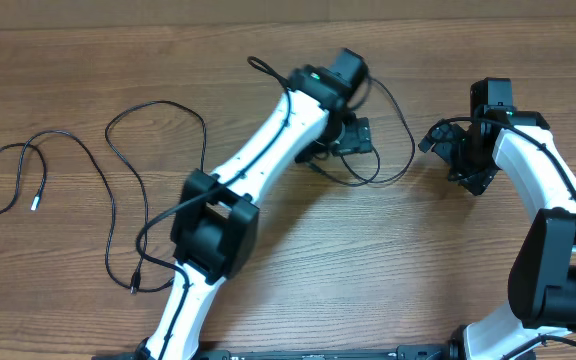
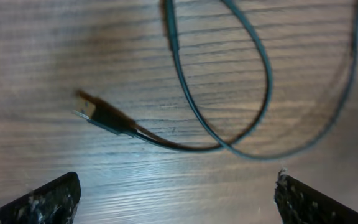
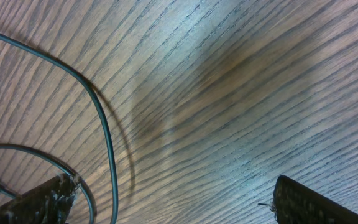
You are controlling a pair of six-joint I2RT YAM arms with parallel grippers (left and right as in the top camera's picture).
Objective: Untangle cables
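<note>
The middle cable [image 1: 413, 145] lies flat on the table [image 1: 368, 270], between my two arms. It makes a loop and crosses over itself once. Its plug [image 2: 101, 116] sits on the wood right below my left gripper [image 2: 178, 183]. More cables [image 1: 114, 215] lie well apart on my left side, and one has a light tip [image 1: 36, 201]. I cannot tell if those cross each other.

My left gripper hangs over the plug. Its fingers [image 2: 48, 199] are spread wide and hold nothing. My right gripper [image 3: 176, 190] is spread wide too, with nothing in it. A thin cable, I think the same one, runs just beside one of its fingers [image 3: 39, 199].

I think the job now is to pick up the plug end and pull it out of the loop. To do it well, I should first get the plug in the middle of my left fingers, because now it sits off to one side. Then I go straight down and pinch the plug, or the cord just behind it. The cord is thin and bendy, so a bad pinch may slip off. I should lift only a little and pull slowly away from the crossing, so the loop opens and does not pull tight. My right gripper could press on the other part so it does not slide along.
</note>
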